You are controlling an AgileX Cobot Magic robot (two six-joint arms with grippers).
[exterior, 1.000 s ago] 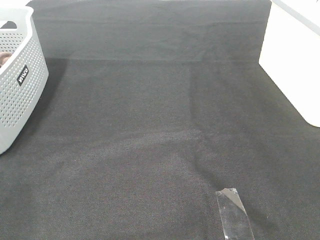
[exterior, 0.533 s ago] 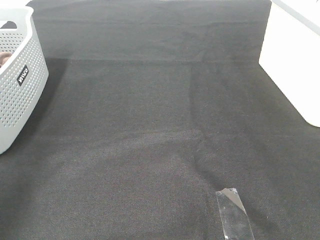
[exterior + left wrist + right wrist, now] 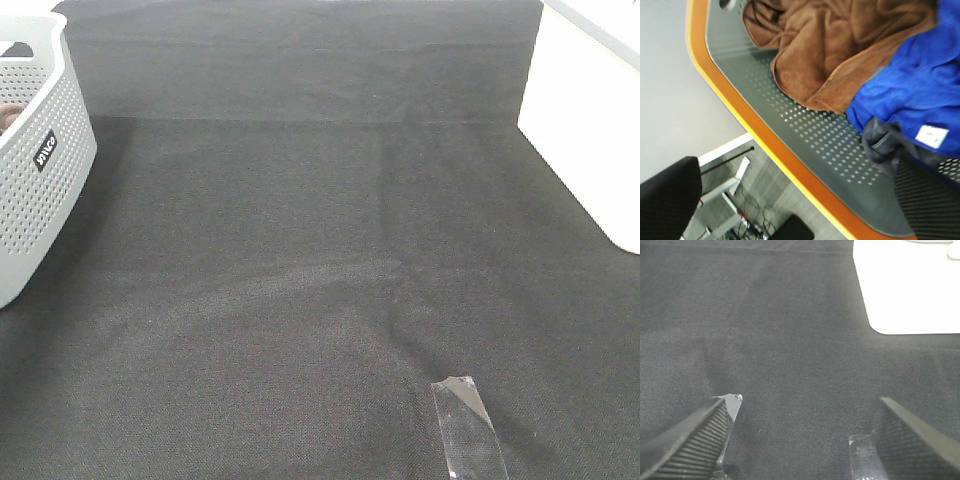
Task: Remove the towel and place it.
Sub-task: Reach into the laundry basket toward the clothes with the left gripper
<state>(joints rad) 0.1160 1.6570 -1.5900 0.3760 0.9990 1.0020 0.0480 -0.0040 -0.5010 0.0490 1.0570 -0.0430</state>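
The left tool (image 3: 795, 172) hangs over the basket (image 3: 805, 125), its jaws spread wide with nothing between them. Down in the basket lies the towel (image 3: 830, 45), brown and rumpled, bunched against the perforated wall. A blue cloth (image 3: 920, 80) lies against it, and a dark grey cloth (image 3: 880, 142) sits beside the blue one, close to one of the tool's fingers (image 3: 925, 200). A small white tag (image 3: 931, 135) shows near where those two cloths meet. The right tool (image 3: 802, 412) is over the table (image 3: 300, 250), jaws likewise far apart and empty above the dark covering. A strip of clear tape (image 3: 468, 425) is stuck to the covering near the front edge. Seen from high up, the basket stands at the table's left edge with only a sliver of brown showing inside. A white slab (image 3: 590, 130) lies at the far right.
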